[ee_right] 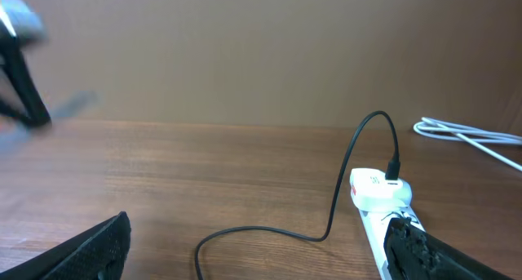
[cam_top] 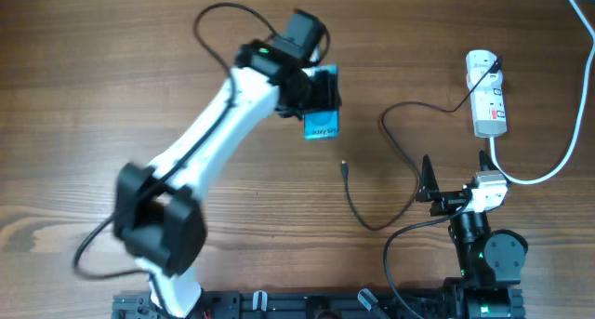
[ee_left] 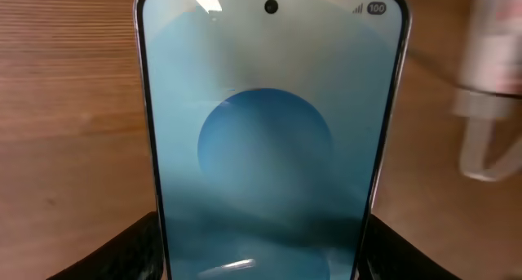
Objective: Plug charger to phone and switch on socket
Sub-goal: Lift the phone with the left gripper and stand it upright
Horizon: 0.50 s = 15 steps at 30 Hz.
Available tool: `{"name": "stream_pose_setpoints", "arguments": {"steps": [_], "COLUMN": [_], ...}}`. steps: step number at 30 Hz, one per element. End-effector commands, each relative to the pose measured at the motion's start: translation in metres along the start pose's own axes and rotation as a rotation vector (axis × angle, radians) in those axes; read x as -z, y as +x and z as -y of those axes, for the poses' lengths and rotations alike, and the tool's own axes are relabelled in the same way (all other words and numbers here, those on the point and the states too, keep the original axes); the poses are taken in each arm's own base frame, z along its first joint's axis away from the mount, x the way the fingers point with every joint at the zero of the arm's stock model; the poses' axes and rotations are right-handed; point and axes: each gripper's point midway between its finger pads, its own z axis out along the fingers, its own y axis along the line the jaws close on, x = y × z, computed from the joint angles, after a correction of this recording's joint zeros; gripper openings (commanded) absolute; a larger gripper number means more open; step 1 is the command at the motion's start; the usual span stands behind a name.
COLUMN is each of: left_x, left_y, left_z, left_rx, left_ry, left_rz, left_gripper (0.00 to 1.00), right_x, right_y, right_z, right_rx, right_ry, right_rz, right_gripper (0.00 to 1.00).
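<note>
The left gripper [cam_top: 314,91] is clamping the phone [cam_top: 322,126] above the middle of the table, while the right gripper [ee_right: 257,243] is hovering, fingers apart, near the right edge beside the charger [cam_top: 400,144].

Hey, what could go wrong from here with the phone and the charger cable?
The left tool pinches the phone only by its side edges, so it may slip. The charger loops close by the open right tool and could snag, tugging its plug at the socket.
</note>
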Motion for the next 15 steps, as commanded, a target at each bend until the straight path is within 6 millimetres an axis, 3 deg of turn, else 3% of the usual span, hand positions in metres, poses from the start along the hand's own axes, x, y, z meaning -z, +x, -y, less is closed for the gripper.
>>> {"name": "stream_pose_setpoints", "arguments": {"steps": [1,4,8,11,15], "left_x": [0.070,0.118,0.175,0.194,0.202], "left_y": [0.009,0.016,0.021,0.019,0.020], "left_z": [0.049,0.069,0.077,0.074,0.074], "left_rx": [0.040,0.080,0.128,0.194,0.267], "left_ry": [0.381,0.659,0.975,1.054,1.071], "left_rz": [-0.076,-0.190,-0.354,-0.424,-0.491], "left_gripper": [0.65,0.64,0.66,0.65,0.64], "right_x": [0.000,0.000,0.000,0.000,0.000], "right_y": [-0.002,-0.002,-0.002,-0.002,-0.002], "right_z": [0.000,0.000,0.000,0.000,0.000], "right_rx": [0.018,0.018,0.018,0.018,0.018], "right_ry": [0.004,0.004,0.004,0.004,0.004], "right_rz": [0.008,0.008,0.008,0.008,0.008], "right_gripper": [1.00,1.00,1.00,1.00,1.00]}}
